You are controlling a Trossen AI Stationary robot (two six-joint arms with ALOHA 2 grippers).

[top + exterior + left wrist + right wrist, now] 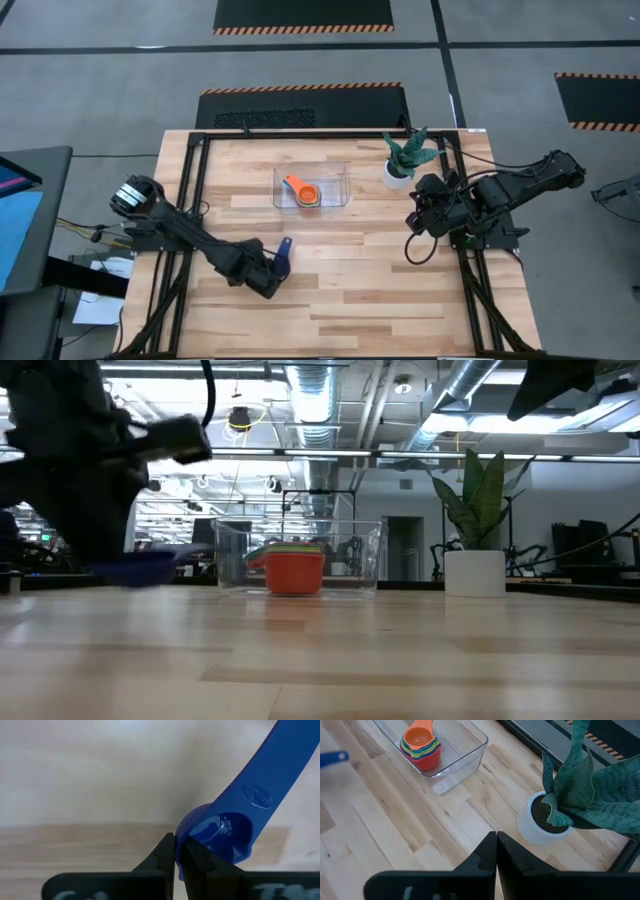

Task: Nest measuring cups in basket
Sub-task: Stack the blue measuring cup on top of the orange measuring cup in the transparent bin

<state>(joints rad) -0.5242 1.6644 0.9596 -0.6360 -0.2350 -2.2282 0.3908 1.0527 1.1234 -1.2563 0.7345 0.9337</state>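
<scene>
Left gripper [277, 268] is clamped on the rim of the dark blue measuring cup [284, 251] — from my left wrist camera I see the two fingers pinching the bowl's edge [176, 857], with the flat handle [272, 775] running away from them. On the overhead feed that cup sits low over the wooden table [370, 290], on the near side of the basket [345, 178] and a little to its left, well apart from it. At table height it looks lifted just off the wood, though I cannot tell that for sure.

Inside the clear basket I see the other cups stacked into one another: an orange cup [419, 737] on top, a red one [294, 572] outermost, with yellow, green and blue rims showing between them. The stack sits towards the basket's middle.

My right gripper [416, 218] waits above the table's right side, near the white pot with the green plant [402, 160] — its fingers are pressed together on nothing [496, 851].
</scene>
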